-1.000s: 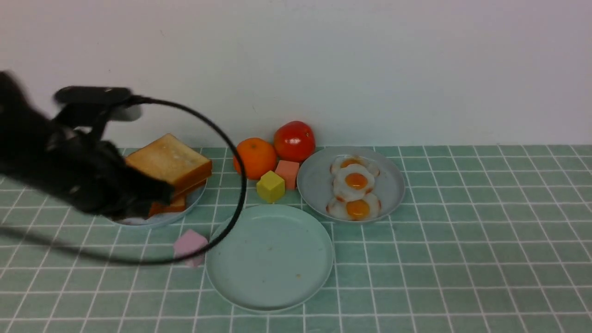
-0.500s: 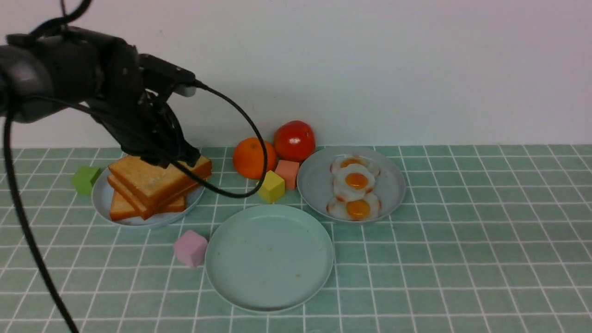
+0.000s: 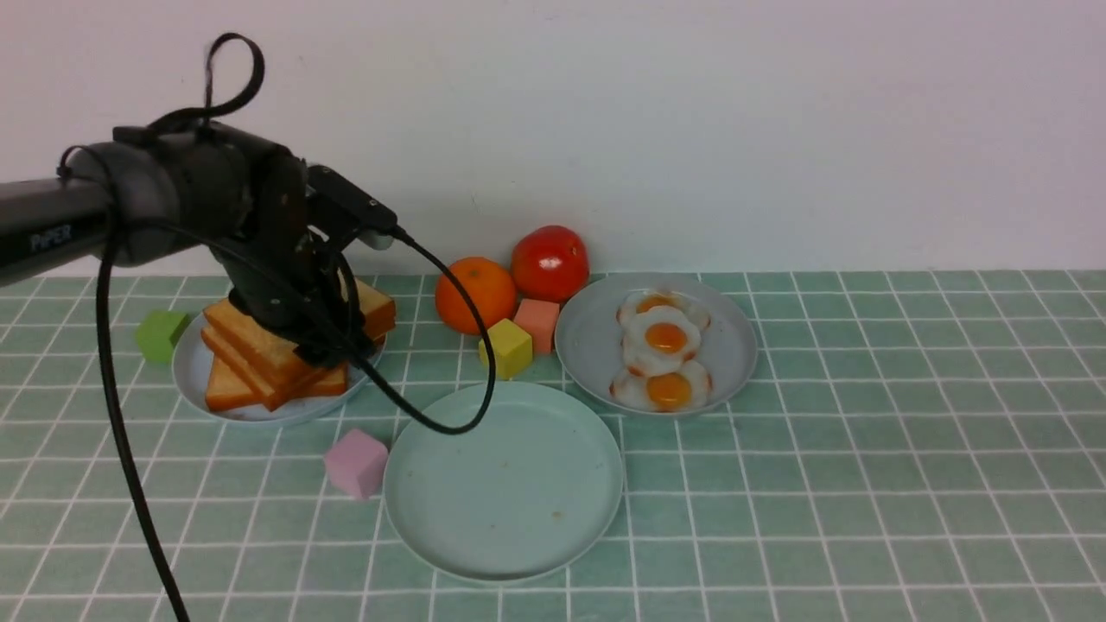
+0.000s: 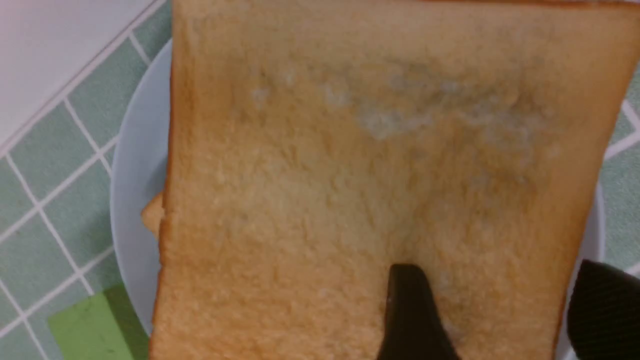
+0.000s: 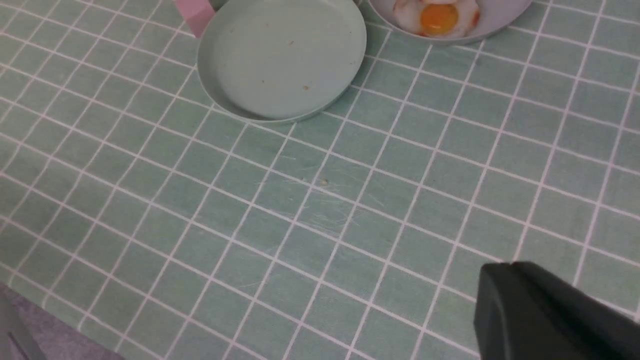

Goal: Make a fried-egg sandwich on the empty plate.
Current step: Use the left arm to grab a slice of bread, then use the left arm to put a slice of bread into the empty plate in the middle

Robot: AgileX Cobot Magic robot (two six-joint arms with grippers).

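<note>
Matte green tiled tabletop | left gripper is held wide-jawed over square porous toast slice | right gripper is seen closed

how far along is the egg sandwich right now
Nothing is done yet: the empty plate holds no food. In hand: the left gripper is open at the top toast slice, one finger over it, one past its edge, not closed on it. Left: toast onto the plate, a fried egg from the grey-blue plate, then a second toast.
</note>
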